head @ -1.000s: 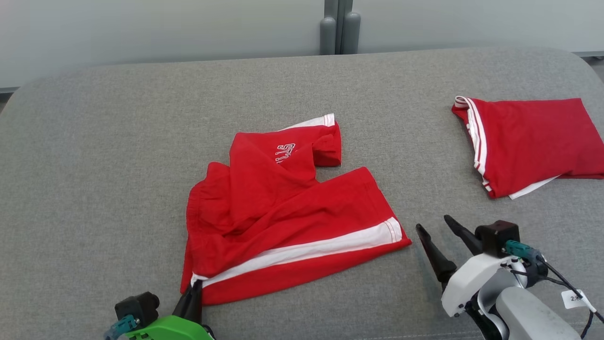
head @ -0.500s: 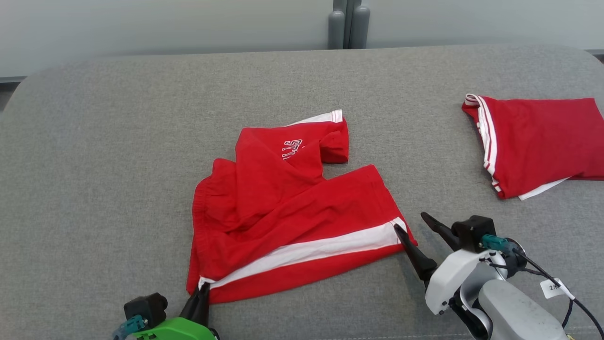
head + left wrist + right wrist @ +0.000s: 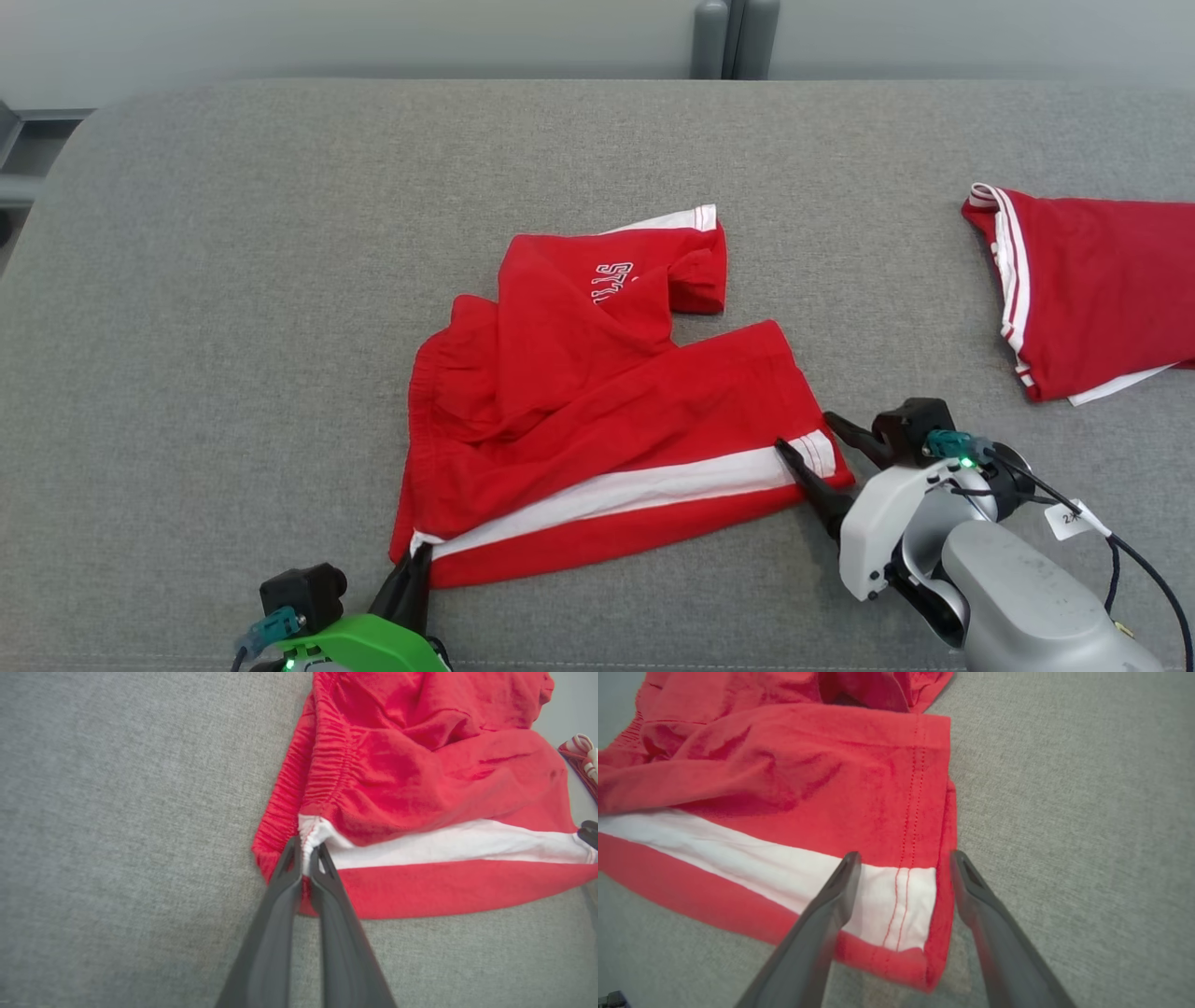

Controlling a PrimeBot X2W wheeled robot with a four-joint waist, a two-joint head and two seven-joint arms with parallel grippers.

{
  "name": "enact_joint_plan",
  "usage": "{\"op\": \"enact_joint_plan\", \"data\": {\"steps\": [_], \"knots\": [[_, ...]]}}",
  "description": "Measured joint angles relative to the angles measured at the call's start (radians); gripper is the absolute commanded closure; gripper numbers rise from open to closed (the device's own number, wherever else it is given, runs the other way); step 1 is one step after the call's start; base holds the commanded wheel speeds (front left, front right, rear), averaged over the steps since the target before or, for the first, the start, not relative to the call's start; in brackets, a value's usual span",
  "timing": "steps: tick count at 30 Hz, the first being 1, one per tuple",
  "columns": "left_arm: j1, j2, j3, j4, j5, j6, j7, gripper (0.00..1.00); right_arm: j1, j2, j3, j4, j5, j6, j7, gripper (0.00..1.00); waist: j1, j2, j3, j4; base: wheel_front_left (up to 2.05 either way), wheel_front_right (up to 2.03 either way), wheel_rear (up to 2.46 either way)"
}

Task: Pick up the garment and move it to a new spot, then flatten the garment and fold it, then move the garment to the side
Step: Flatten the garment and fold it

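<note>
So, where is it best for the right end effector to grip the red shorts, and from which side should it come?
Probably the leg hem of the red shorts, where the white stripe ends, approached from the robot's right. That edge lies flat and free, the open right end effector straddles it, and the left end effector pinches the waistband at the stripe's other end.

The garment is a pair of red shorts with a gathered elastic waistband, a broad white side stripe and white lettering on 1 leg. It lies rumpled near the middle of the grey worktop. Its waistband points toward the worktop's left end. The striped leg lies fairly flat along the near side, hem toward the right end, and the lettered leg is folded over itself toward the far edge.
</note>
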Motion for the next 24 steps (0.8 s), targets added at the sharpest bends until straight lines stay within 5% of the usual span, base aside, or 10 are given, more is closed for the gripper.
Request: {"op": "enact_joint_plan", "data": {"steps": [10, 18, 24], "knots": [[0.000, -0.001, 0.010, 0.000, 0.000, 0.000, 0.000, 1.00, -0.005, -0.004, 0.031, 0.012, 0.000, 0.000, 0.004, 0.18, 0.0000, 0.0000, 0.002, -0.004, 0.00, 0.00, 0.00], [0.000, 0.000, 0.015, 0.003, 0.000, 0.000, 0.000, 1.00, -0.005, 0.005, 0.059, 0.023, 0.002, 0.000, 0.006, 0.41, 0.0000, 0.0000, 0.002, -0.017, 0.00, 0.00, 0.00], [-0.001, 0.000, 0.015, 0.008, 0.000, 0.000, 0.000, 1.00, -0.012, 0.008, 0.085, 0.027, 0.011, 0.000, 0.014, 0.68, 0.0000, 0.0000, 0.000, -0.021, 0.00, 0.00, 0.00]]}}
